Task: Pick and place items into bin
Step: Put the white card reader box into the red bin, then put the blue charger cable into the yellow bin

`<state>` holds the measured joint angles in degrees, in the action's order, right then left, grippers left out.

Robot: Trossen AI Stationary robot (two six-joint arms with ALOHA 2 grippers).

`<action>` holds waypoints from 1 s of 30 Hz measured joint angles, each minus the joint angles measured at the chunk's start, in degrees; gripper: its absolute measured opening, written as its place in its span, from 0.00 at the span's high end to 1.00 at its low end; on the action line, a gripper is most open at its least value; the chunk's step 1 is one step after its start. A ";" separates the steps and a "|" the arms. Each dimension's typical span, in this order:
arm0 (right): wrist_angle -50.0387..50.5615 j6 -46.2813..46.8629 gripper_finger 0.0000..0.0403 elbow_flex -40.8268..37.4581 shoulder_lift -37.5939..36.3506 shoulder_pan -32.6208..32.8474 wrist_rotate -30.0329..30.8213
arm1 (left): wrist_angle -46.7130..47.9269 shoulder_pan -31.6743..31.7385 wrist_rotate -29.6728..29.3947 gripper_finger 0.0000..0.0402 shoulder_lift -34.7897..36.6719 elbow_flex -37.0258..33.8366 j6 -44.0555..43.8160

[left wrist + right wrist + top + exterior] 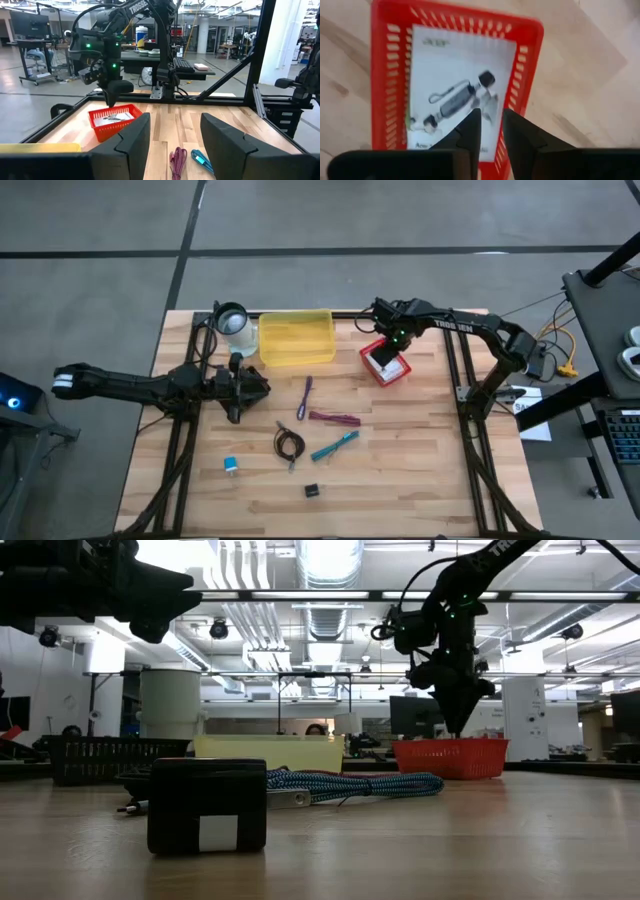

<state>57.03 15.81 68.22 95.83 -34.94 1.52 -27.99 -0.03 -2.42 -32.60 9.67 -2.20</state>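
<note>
A red basket (372,352) stands right of the yellow bin (296,340) and holds a white printed card (462,85). My right gripper (491,125) points down just above that card, open by a narrow gap with nothing between the fingers; it also shows over the red basket (450,757). My left gripper (172,137) hovers open left of the purple pen (305,397), touching nothing. On the table lie the maroon strip (335,418), teal bundled cable, black coiled cable (289,444), blue-white piece (230,466) and black cube (312,491).
A white cylinder (235,323) stands left of the yellow bin at the far edge. Black frame rails (180,450) run along the table's left and right sides. Bare wood lies between the loose items and the near edge.
</note>
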 joint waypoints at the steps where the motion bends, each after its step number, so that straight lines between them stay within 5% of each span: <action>1: 0.73 0.04 0.81 0.06 0.00 0.00 0.00 | 0.00 0.01 0.00 0.60 0.01 0.00 0.01; 15: 5.13 1.80 0.76 6.58 -0.11 6.79 -0.50 | 0.18 -0.01 0.01 0.60 0.00 0.00 -0.35; 30: -9.00 -18.82 0.81 9.71 -0.17 36.36 -0.48 | 0.70 0.01 0.00 0.60 0.00 0.00 -0.52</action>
<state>48.03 -3.00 77.93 95.66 1.43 1.04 -27.29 -0.02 -2.42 -32.60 9.67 -2.72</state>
